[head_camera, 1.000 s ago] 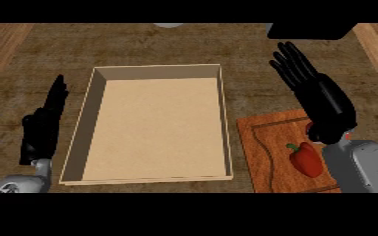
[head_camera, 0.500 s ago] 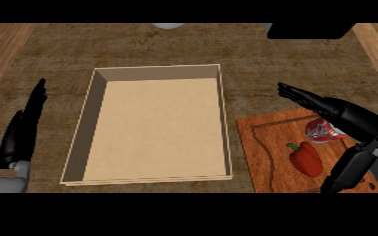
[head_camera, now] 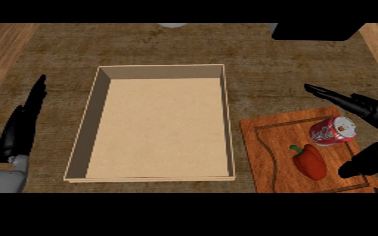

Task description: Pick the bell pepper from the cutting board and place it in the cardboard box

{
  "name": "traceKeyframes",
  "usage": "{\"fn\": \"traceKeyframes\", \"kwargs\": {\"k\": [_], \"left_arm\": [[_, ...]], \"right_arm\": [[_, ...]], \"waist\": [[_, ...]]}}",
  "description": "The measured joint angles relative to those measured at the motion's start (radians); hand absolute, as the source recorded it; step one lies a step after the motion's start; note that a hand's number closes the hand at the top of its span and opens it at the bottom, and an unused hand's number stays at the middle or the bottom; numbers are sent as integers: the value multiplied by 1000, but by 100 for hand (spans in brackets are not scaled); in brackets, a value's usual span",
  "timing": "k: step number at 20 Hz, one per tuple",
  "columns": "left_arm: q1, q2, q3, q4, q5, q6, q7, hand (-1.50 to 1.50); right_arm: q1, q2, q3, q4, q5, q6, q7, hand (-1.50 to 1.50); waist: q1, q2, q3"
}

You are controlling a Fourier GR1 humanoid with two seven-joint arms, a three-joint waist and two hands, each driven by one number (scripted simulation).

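A red bell pepper (head_camera: 310, 160) with a green stem lies on the wooden cutting board (head_camera: 269, 150) at the lower right. My right hand (head_camera: 354, 103) hovers at the right edge, open: its fingers reach left past the board's far edge and its thumb (head_camera: 359, 163) hangs just right of the pepper, apart from it. The cardboard box (head_camera: 93, 117) lies open in the middle, with nothing inside. My left hand (head_camera: 22, 125) rests open at the left edge, fingers pointing up.
A red soda can (head_camera: 332, 129) stands upright on the board, just beyond the pepper. A black block (head_camera: 317, 31) sits at the top right. A pale round object (head_camera: 173, 25) peeks in at the top edge.
My right hand has swung down and to the right, uncovering the can. My left hand has shifted slightly left.
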Motion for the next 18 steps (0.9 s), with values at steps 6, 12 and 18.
{"fn": "traceKeyframes", "kwargs": {"k": [6, 12, 18], "left_arm": [[-29, 9, 5, 27, 0, -22, -10, 0], [-22, 9, 17, 51, 3, -38, -33, 0], [-26, 0, 36, 79, -9, -39, -45, 0]], "right_arm": [[-68, -116, 133, 38, 251, -127, -136, -150], [-152, -146, 295, 108, 481, -217, -196, -150], [-253, -71, 402, 231, 625, -242, -216, -150]], "waist": [[19, 1, -4], [16, -5, -7], [0, -10, -8]]}}
